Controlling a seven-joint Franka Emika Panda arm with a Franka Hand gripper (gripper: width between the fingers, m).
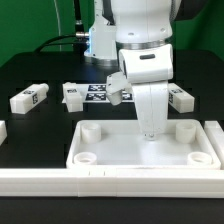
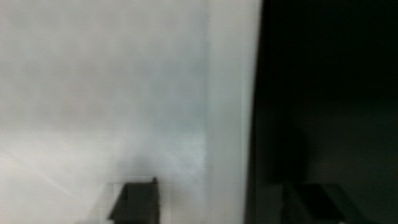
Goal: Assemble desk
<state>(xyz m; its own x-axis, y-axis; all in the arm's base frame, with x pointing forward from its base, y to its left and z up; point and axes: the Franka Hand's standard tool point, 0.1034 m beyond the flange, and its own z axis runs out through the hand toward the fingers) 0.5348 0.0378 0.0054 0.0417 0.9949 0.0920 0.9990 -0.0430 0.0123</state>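
Note:
The white tray-like tabletop (image 1: 140, 148) lies at the front of the table, with round sockets in its corners. Several white tagged legs lie behind it: one at the exterior view's left (image 1: 30, 97), one beside the marker board (image 1: 72, 94), and one at the right (image 1: 182, 98). My gripper (image 1: 150, 132) points straight down at the tabletop's far rim. In the wrist view my gripper (image 2: 228, 205) is open. One fingertip (image 2: 137, 200) is over the white tabletop (image 2: 107, 90), the other over the black table. The rim runs between them.
The marker board (image 1: 97, 92) lies behind the tabletop. A long low white rail (image 1: 100, 186) runs along the front, with short white sides at the exterior view's left (image 1: 3, 130) and right (image 1: 214, 130). The table (image 1: 40, 130) is black.

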